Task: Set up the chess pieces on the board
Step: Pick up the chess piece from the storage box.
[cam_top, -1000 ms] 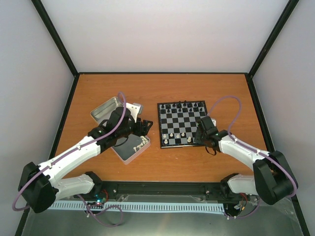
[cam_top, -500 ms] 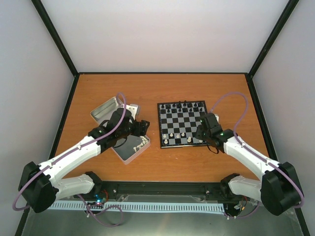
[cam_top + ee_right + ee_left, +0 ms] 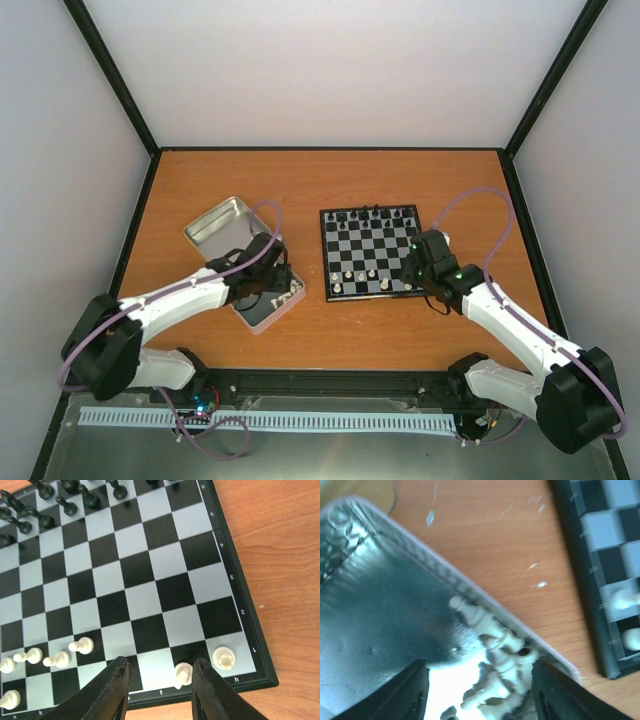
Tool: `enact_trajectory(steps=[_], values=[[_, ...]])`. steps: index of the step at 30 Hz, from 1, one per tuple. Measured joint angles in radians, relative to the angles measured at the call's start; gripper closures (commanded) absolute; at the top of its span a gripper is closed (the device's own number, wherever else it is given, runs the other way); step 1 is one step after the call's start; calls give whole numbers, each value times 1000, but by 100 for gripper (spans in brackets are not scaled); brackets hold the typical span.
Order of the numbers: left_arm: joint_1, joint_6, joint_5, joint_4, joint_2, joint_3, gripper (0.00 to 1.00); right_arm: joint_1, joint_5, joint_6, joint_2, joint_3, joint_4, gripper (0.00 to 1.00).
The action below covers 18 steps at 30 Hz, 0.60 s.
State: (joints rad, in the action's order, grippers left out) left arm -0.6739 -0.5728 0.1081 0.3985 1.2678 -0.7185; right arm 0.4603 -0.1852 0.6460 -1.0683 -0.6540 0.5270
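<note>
Cream pieces, top view: most of the tiny cream chess pieces (image 3: 288, 294) lie heaped in a shallow silver metal tin (image 3: 261, 326) on the orange wooden tabletop (image 3: 400, 180), left of the small black-and-grey chequered board (image 3: 380, 250).
Nearer arm, top view: the white left arm (image 3: 170, 298) hangs over the tin. The white right arm (image 3: 500, 315) reaches the board's near right corner, well apart from the heap.
Left jaws, left wrist view: spread and pinching nothing, with the heap (image 3: 497, 676) between and just ahead of them.
Long axes, left wrist view: the pieces lie tumbled at mixed angles. One outlying pawn (image 3: 470, 611) runs roughly along the tin wall.
Room, left wrist view: the heap crowds the wall, and the tin floor (image 3: 380, 610) opposite is bare.
Right jaws, right wrist view: spread and empty. An upright cream piece (image 3: 182, 675) stands between them, nearer the right-hand finger and beside the corner piece (image 3: 223, 657).
Room, right wrist view: the mid-board squares are bare, and black figures (image 3: 60, 502) fill the far rows.
</note>
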Motion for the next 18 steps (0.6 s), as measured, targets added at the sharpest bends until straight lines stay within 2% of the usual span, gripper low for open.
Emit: enact_trajectory(steps=[3,7,14,18], values=[[3,-20,1,17,94,0,52,0,6,-1,2,-16,1,65],[27,-52,-24,14,170,3,53,0,15,0,2,-20,3,65],[42,-147,-78,-79,152,36,58,0,21,2,6,-20,9,64],[43,-212,-100,-129,123,79,69,0,21,3,17,-20,10,65]])
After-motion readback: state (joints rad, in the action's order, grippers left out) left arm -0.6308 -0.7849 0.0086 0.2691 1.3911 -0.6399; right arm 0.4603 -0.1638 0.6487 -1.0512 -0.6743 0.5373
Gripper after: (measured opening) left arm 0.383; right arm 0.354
